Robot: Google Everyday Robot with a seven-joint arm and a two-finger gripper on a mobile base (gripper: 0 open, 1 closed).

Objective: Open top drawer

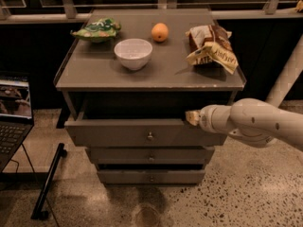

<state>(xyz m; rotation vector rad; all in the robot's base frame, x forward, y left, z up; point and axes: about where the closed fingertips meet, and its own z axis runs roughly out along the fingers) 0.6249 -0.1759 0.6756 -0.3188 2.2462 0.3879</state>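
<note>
The top drawer (123,132) is the widest of three grey-brown drawers under the table top. It has a small round metal knob (150,136) at its centre. It stands pulled out a little, with a dark gap above its front. My gripper (191,117) comes in from the right on a white arm. It sits at the drawer's top edge, right of the knob.
On the table top (94,72) stand a white bowl (133,53), an orange (160,32), a green bag (96,29) and a brown chip bag (211,47). Two narrower drawers (150,158) sit below. A laptop (14,112) stands at the left.
</note>
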